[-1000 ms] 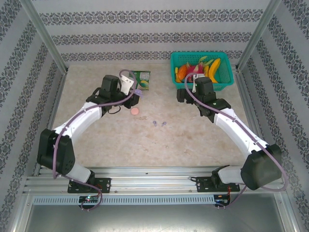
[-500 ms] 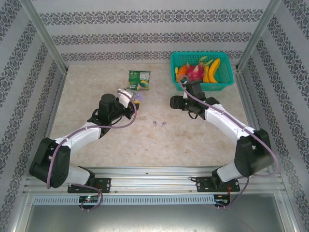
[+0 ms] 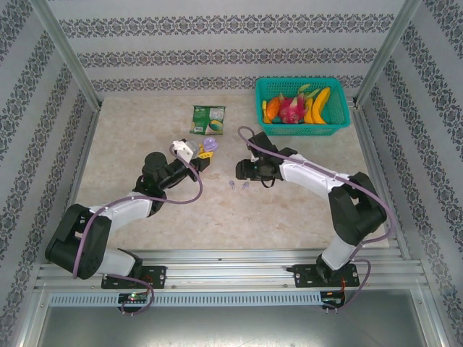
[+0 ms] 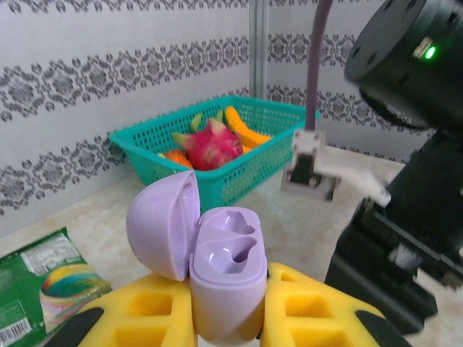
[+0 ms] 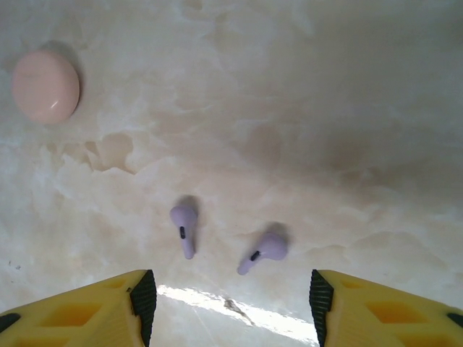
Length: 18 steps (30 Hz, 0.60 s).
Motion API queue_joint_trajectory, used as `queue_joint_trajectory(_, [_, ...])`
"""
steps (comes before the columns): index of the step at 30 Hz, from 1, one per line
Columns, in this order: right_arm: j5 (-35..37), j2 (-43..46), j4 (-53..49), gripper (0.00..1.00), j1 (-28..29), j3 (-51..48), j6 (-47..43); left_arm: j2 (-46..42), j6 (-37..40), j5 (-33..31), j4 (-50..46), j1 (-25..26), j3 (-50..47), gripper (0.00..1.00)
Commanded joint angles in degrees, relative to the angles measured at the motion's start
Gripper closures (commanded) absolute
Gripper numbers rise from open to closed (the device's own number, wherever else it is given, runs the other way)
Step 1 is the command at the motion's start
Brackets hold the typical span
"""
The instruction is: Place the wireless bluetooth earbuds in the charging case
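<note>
The left pincer (image 4: 228,303) is clamping the open lilac charging case (image 4: 226,278), its sockets (image 4: 221,253) sitting empty, while the right pincer (image 5: 231,296), fingers apart, is hovering over two lilac earbuds (image 5: 184,225) lying loose on the counter (image 5: 325,108), neither yet inserted.

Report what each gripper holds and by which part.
Left gripper: the open lilac charging case, clamped by its lower body between the jaws. Right gripper: nothing; its jaws stand apart above the lilac earbuds.

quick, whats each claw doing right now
left claw: closed on the open lilac plastic charging case.
right claw: open, holding nothing, above two lilac stemmed earbuds.
</note>
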<state>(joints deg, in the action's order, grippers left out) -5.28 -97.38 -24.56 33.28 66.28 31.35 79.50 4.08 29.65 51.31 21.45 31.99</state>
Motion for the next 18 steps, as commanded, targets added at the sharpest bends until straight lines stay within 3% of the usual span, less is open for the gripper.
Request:
queue_joint_trajectory(1, [2.4,-3.1,-4.0,0.41,2.1,5.1,0.3,0.4,0.4,-2.4,10.3,0.7,-1.5,1.00])
queue_joint_trajectory(18, [7.0,-17.7,-13.2,0.50,7.2,18.3,-1.7,-1.0,0.2,-8.1,15.7,0.7,-3.1,1.00])
